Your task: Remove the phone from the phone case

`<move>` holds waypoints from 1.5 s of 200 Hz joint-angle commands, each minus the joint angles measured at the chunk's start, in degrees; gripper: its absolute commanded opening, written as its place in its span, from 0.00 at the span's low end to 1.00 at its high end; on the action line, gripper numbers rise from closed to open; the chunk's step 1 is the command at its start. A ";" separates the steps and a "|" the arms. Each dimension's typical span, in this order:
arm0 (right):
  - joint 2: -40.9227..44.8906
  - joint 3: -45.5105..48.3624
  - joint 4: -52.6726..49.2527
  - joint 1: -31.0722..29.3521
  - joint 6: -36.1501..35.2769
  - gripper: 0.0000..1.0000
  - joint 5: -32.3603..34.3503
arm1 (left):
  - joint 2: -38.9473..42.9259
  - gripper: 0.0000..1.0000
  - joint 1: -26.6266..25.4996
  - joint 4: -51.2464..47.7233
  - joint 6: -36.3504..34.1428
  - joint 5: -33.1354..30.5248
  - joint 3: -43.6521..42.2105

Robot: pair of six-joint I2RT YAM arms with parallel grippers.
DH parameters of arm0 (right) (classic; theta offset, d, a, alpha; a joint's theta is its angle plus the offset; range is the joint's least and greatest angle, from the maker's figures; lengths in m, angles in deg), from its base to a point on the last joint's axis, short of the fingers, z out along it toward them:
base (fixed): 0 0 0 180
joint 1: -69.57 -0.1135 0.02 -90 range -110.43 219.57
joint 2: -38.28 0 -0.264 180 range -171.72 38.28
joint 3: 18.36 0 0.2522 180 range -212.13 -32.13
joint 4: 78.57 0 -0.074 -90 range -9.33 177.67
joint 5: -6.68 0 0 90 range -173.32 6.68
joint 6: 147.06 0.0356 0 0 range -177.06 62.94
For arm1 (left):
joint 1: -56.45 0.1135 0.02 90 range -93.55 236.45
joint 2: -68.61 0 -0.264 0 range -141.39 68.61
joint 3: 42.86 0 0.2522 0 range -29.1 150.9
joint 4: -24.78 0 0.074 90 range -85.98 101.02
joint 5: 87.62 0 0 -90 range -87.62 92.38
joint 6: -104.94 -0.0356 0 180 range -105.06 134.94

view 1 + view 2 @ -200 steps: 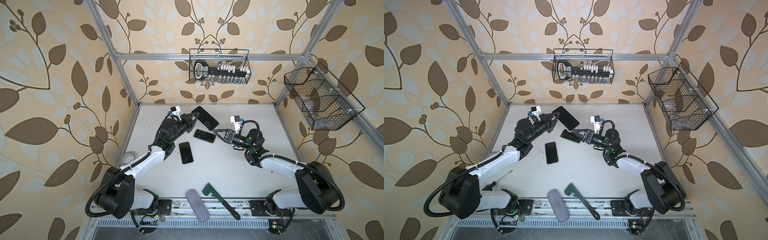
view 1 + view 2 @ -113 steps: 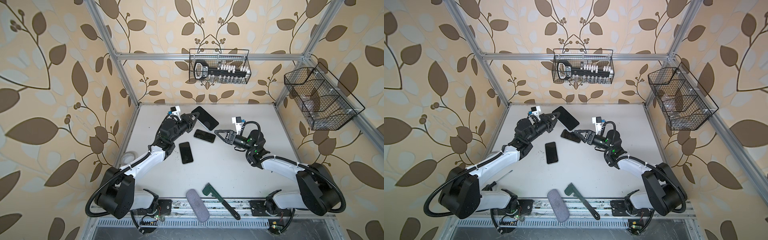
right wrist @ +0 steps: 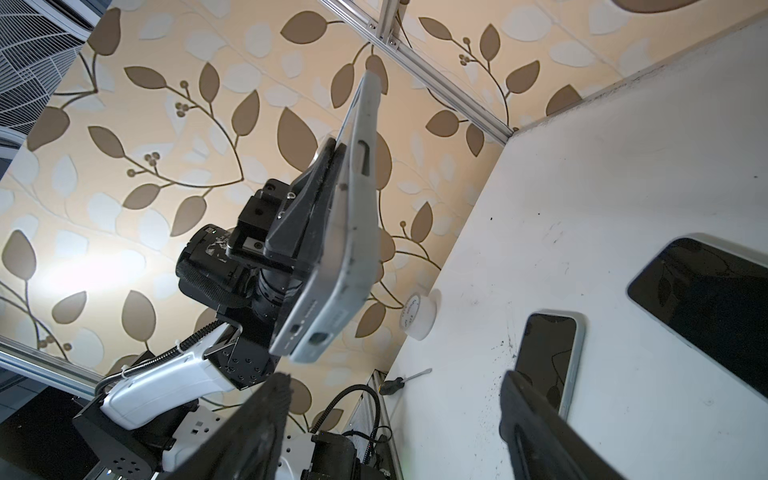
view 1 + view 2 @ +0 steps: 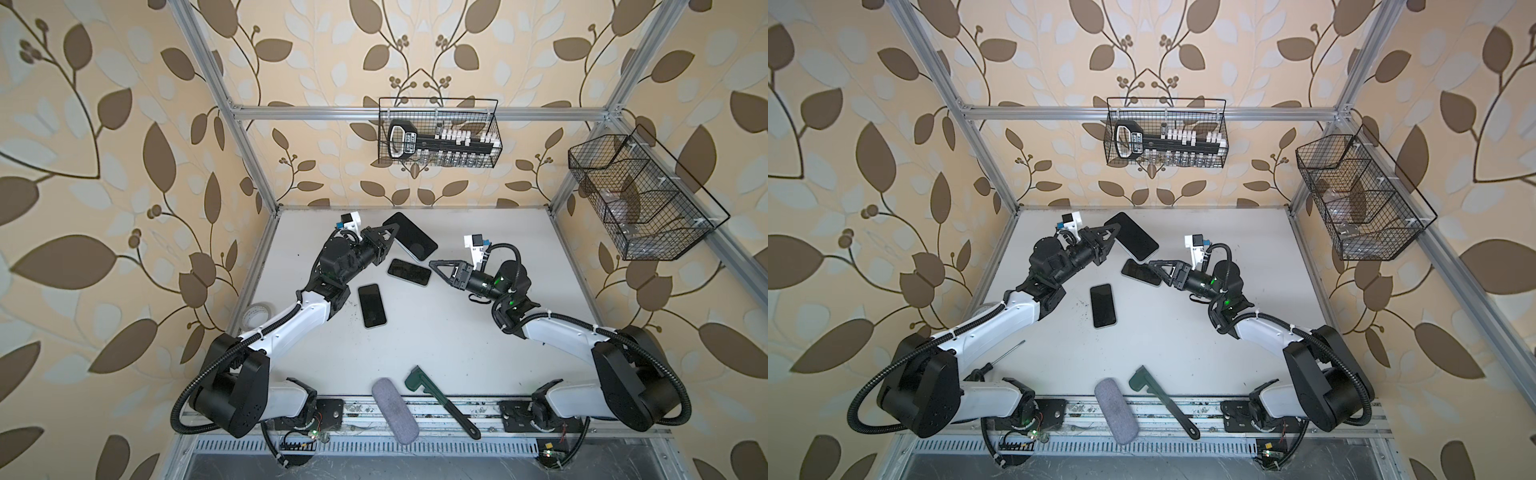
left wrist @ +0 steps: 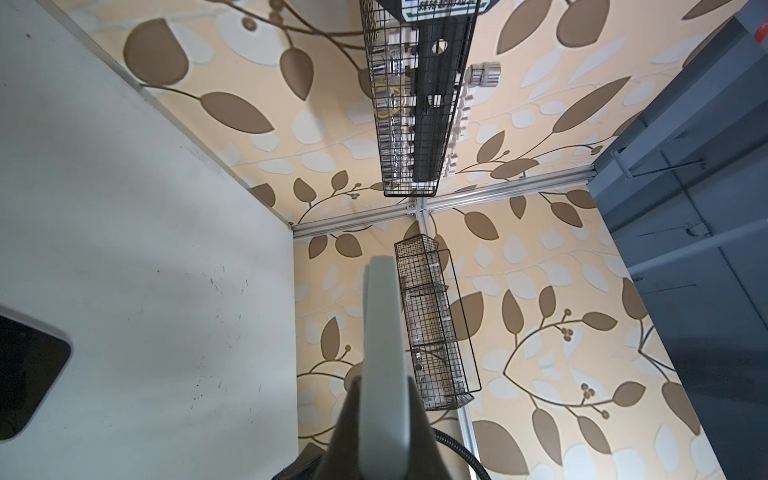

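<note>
Pinching the phone case (image 3: 357,232) across front and back near one long side, shut tight in the left claw (image 4: 392,230). Raised clear of the bench (image 4: 457,353) with the phone (image 4: 413,239) inside, screen upward, probably to leave the opposite edge and corners free for prying. Spread wide and empty at the right claw (image 4: 434,266), near that free end and aimed at it, apparently ready to peel. Flat on the bench below, between the arms: spare phone (image 4: 372,305) and second spare phone (image 4: 409,272), both untouched. Not determinable: how fully seated in the case, or any lip lifted. Edge-on only in the left wrist view; screen hidden in the right wrist view.
</note>
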 commanded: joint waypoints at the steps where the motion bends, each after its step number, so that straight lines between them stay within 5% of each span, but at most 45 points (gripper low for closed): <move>1: 0.37 0.52 1.67 -0.06 -0.11 0.79 0.68 | 0.95 0.00 -0.25 8.19 1.47 0.40 2.72; 300: -2.14 -2.76 7.39 0.58 2.17 0.79 -1.33 | 1.13 0.00 -1.56 8.06 0.61 2.07 1.24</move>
